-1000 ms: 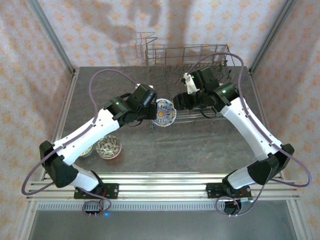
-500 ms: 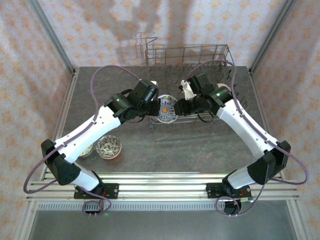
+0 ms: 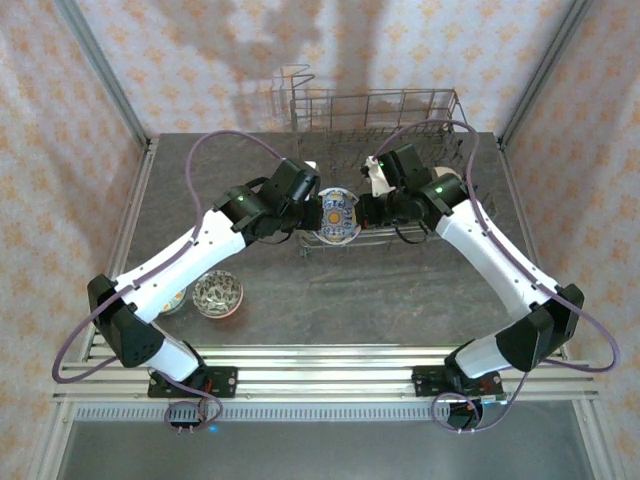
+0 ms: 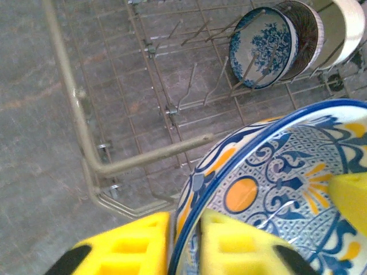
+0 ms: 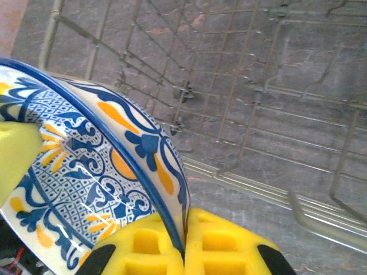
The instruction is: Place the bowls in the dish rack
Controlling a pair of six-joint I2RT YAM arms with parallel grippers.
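Blue and orange glaze covers the patterned bowl (image 3: 337, 215), which hangs between the two arms over the near left corner of the dish rack (image 3: 400, 100), clear of the wires. The right claw (image 3: 362, 212) is pressed together on the bowl's rim: in the right wrist view its yellow fingers (image 5: 212, 240) pinch the blue edge of the patterned bowl (image 5: 86, 172) with no gap, above the rack's grid floor (image 5: 258, 86). The left claw (image 3: 314, 208) reaches the opposite rim. In the left wrist view the left claw (image 4: 184, 220) straddles that edge with its jaws a little spread, a dark sliver showing between the outer finger (image 4: 132, 243) and the patterned bowl (image 4: 275, 189). Farther along the dish rack (image 4: 149, 154), three bowls stand on edge between the tines: a blue floral bowl (image 4: 261, 46), a dark bowl (image 4: 304, 34) behind it, then a white bowl (image 4: 350, 23). On the grey desk (image 3: 400, 290), a speckled bowl (image 3: 217, 294) sits upright beside the left arm.
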